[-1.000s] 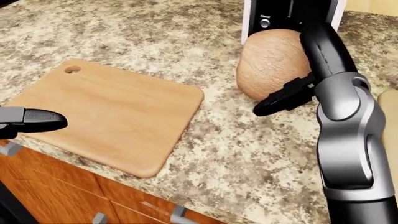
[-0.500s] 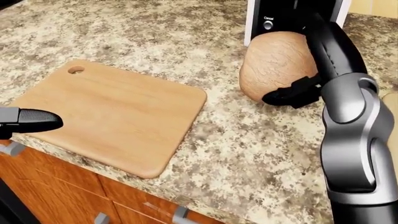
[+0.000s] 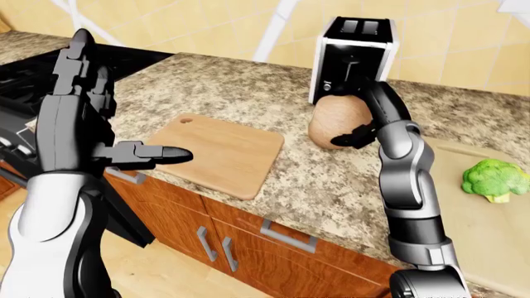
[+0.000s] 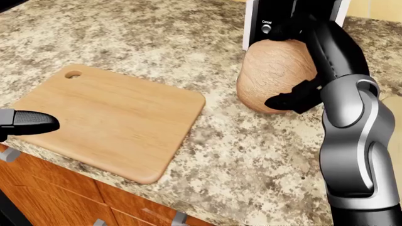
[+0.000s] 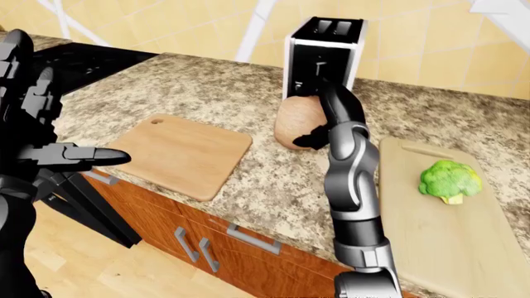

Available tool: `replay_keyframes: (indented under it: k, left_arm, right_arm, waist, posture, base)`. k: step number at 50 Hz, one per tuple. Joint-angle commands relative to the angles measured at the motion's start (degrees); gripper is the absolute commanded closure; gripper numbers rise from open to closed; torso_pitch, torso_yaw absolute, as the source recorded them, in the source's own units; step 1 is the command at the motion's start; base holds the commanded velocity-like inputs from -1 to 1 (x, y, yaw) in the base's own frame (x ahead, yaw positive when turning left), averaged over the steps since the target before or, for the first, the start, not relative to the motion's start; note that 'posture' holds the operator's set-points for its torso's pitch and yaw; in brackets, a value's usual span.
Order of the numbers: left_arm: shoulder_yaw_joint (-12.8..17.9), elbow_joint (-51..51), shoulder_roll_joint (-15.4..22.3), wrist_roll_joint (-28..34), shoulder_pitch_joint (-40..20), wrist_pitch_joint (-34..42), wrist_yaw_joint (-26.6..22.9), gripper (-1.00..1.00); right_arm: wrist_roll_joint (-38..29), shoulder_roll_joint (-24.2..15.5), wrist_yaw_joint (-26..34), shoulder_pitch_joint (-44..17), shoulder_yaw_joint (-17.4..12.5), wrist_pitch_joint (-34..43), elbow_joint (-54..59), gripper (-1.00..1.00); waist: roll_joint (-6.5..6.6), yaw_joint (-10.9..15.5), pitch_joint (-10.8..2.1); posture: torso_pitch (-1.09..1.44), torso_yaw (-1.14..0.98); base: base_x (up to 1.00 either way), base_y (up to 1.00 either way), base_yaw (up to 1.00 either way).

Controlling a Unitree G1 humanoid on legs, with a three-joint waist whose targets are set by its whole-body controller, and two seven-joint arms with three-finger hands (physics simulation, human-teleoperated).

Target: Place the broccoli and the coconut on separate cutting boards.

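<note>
The brown coconut [image 4: 270,70] stands on the granite counter just below the toaster. My right hand [image 4: 277,66] wraps it from the right: the thumb [image 4: 292,100] presses its near side and the other fingers curl over its top by the toaster. An empty wooden cutting board [image 4: 113,117] lies to the coconut's left. The broccoli [image 5: 450,180] sits on a paler cutting board [image 5: 430,242] at the right of the right-eye view. My left hand [image 3: 107,112] is raised open at the left, off the counter's edge, with its thumb [image 3: 157,152] pointing toward the wooden board.
A white and black toaster [image 3: 355,53] stands right behind the coconut. A black stove [image 3: 20,77] is at the far left. The counter edge [image 3: 273,214] runs above wooden cabinets with metal handles.
The right thumb has drawn in tighter against the coconut. The whole picture has shifted a little, so the camera moved. The left hand has hardly changed.
</note>
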Motion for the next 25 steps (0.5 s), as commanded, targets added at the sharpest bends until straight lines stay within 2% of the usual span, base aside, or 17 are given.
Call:
replay_keyframes:
  k: [1, 14, 25]
  left_arm:
    - [0.62, -1.45, 0.77, 0.0, -1.43, -1.29, 0.23, -1.0]
    - [0.97, -2.15, 1.09, -0.52, -1.36, -0.72, 0.36, -1.0]
    - [1.08, -2.33, 0.92, -0.4, -0.79, -1.0, 0.32, -1.0]
  right_arm:
    - [0.49, 0.16, 2.59, -0.19, 0.31, 0.28, -0.27, 0.1]
    - [-1.69, 0.04, 5.91, -1.44, 0.19, 2.9, -5.54, 0.31]
    - [-4.42, 0.81, 10.49, -2.76, 0.94, 6.1, -11.51, 0.36]
  waist:
    - [0.91, 0.04, -0.35]
    - [1.45, -0.05, 0.13]
    - [1.59, -0.31, 0.34]
  posture:
    - [0.0, 0.47]
    - [0.0, 0.47]
    - [0.0, 0.47]
  base:
    - [0.0, 0.0, 0.0]
    - [0.0, 0.0, 0.0]
    - [0.0, 0.0, 0.0]
